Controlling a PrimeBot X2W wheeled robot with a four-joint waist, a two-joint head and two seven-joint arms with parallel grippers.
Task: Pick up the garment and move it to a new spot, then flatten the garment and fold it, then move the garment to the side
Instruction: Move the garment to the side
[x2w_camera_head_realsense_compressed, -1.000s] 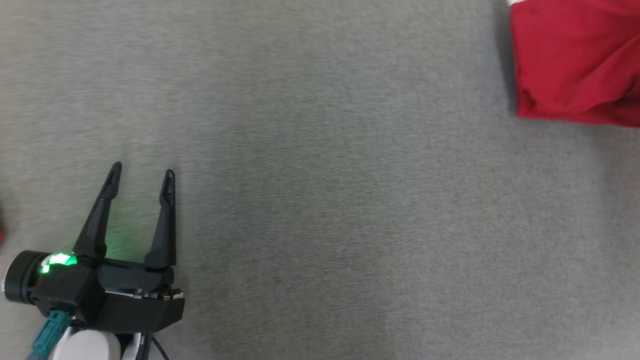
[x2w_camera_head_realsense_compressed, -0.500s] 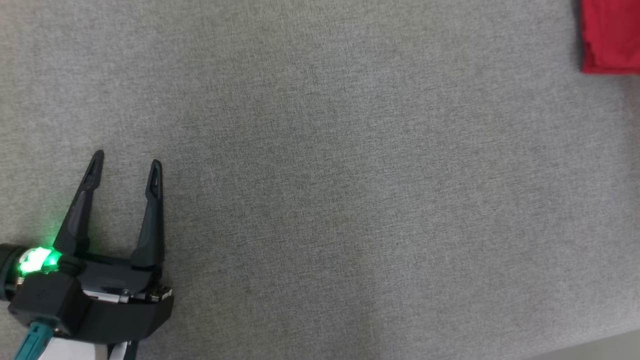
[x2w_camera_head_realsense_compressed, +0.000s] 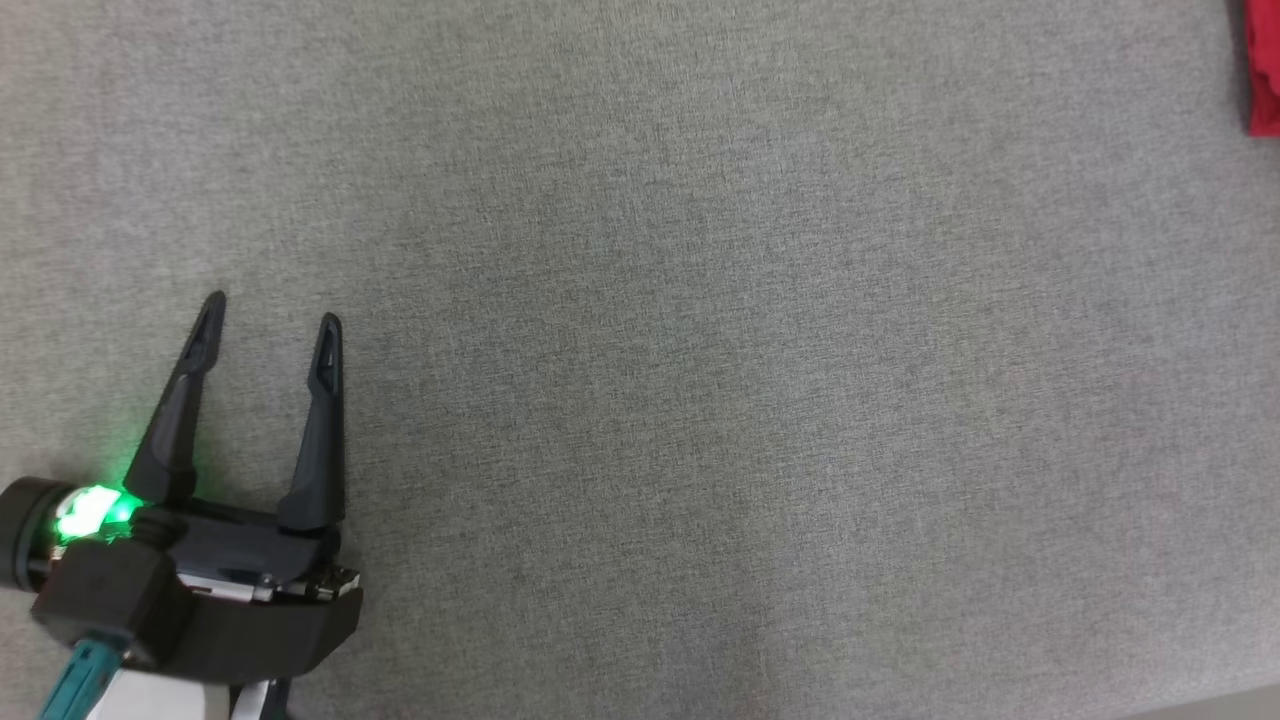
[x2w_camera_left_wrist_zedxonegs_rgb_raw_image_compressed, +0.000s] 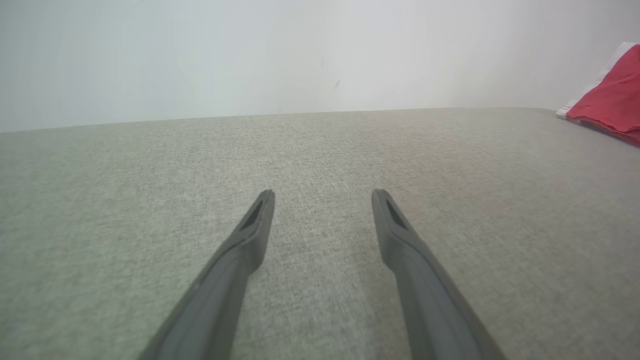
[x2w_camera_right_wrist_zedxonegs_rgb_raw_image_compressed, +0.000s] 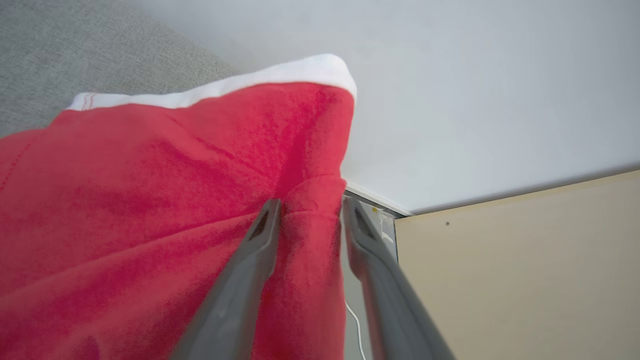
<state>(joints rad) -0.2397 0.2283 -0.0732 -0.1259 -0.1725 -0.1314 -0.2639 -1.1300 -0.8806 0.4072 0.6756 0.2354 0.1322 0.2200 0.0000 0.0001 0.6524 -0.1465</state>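
Observation:
The garment (x2w_camera_head_realsense_compressed: 1265, 70) is red with a white hem. A sliver of it shows at the top right edge of the head view. In the left wrist view the garment (x2w_camera_left_wrist_zedxonegs_rgb_raw_image_compressed: 607, 102) lies far off to the right. My right gripper (x2w_camera_right_wrist_zedxonegs_rgb_raw_image_compressed: 311, 202) is at the garment (x2w_camera_right_wrist_zedxonegs_rgb_raw_image_compressed: 150, 190), its fingers parted, with a raised fold of red cloth standing between them near the surface's corner. My left gripper (x2w_camera_head_realsense_compressed: 272, 310) rests open at the lower left over bare grey cloth, far from the garment. Nothing lies between the fingers of my left gripper (x2w_camera_left_wrist_zedxonegs_rgb_raw_image_compressed: 324, 192).
The work surface (x2w_camera_head_realsense_compressed: 700, 350) is a wide grey woven cloth. Its front edge (x2w_camera_head_realsense_compressed: 1200, 705) shows at the lower right. A white wall (x2w_camera_left_wrist_zedxonegs_rgb_raw_image_compressed: 300, 50) stands behind it. Past the corner by the garment there is a beige panel (x2w_camera_right_wrist_zedxonegs_rgb_raw_image_compressed: 525, 275) and a thin white cable (x2w_camera_right_wrist_zedxonegs_rgb_raw_image_compressed: 356, 330).
The head view has shifted, so the garment has gone from a large red patch at the upper right to a sliver at the edge. My left gripper stays open.

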